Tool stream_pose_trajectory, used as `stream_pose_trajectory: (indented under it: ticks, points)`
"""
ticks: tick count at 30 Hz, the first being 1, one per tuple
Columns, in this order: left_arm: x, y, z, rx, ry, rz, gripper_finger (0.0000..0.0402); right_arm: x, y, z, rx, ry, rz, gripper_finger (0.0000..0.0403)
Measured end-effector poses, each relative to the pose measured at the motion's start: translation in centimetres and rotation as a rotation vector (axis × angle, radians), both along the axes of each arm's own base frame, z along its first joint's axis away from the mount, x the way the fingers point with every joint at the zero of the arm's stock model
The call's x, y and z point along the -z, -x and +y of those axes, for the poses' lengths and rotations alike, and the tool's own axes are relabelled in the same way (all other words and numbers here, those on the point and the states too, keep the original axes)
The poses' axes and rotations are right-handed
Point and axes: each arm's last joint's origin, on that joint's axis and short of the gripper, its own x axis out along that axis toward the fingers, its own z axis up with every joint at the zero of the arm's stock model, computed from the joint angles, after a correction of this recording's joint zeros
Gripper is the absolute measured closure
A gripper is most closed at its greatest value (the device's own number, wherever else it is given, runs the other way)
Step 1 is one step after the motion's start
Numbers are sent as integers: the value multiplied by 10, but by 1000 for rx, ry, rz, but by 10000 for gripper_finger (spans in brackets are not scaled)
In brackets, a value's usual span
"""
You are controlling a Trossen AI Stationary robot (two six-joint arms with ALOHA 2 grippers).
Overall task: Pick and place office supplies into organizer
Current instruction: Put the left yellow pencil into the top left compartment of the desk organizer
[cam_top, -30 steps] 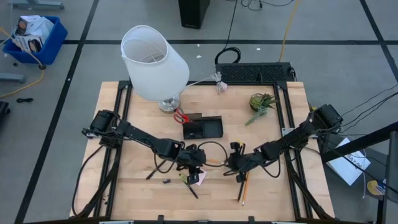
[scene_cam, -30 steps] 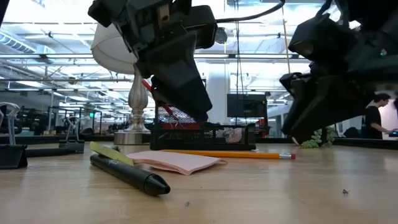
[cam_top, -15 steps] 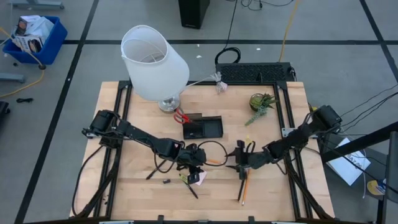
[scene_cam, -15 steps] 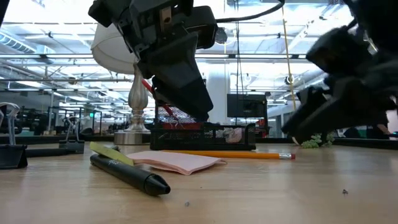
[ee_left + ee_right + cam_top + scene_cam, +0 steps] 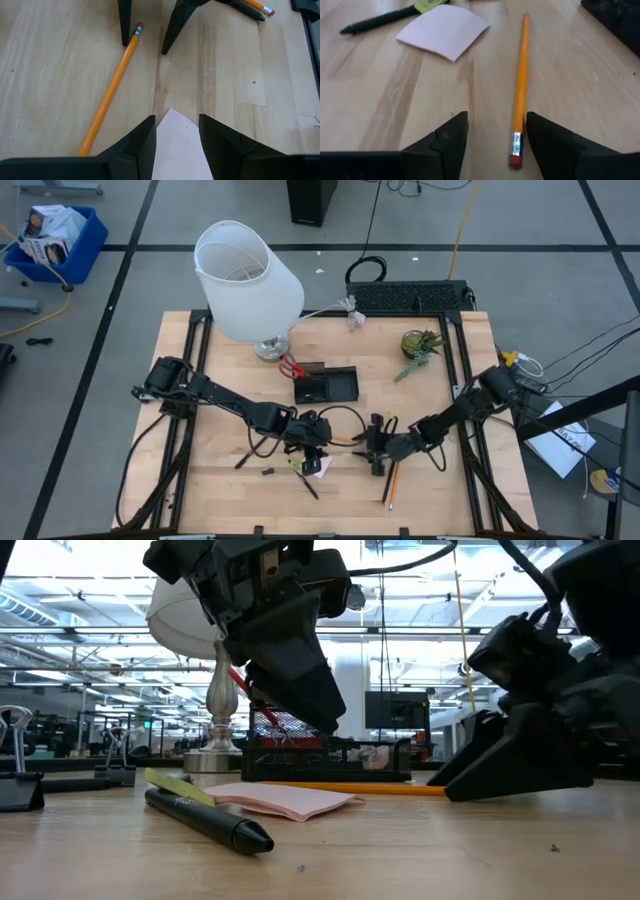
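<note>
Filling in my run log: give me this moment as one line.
right end effector: open, low over orange pencil's eraser end | left end effector: open above pink sticky pad | organizer: scissors inside

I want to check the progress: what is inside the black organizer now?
The organizer shows dark contents in its compartments in the high view, too dim to identify. Red scissors lie at its edge; whether they are inside is unclear.

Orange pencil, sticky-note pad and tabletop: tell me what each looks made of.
Orange pencil: probably painted wood, with a glossy orange coat, a metal band and a red rubber eraser at its end. Sticky-note pad: matte pale pink paper, one corner lifting slightly. Tabletop: light wood, apparently joined strips, with visible grain and a smooth sheen. The right pincer is open beside the pencil's eraser end.
</note>
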Motion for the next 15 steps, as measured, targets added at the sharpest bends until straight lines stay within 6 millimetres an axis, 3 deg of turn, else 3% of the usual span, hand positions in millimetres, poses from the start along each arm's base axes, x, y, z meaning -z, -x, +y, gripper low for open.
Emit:
stream_pose_trajectory:
  ticks: [5,15]
  points:
    - [0,0,0,2,-2,-1,250,8,6,-2,43,-27,35,238]
    - [0,0,0,1,-2,-1,250,16,21,-12,61,-18,83,383]
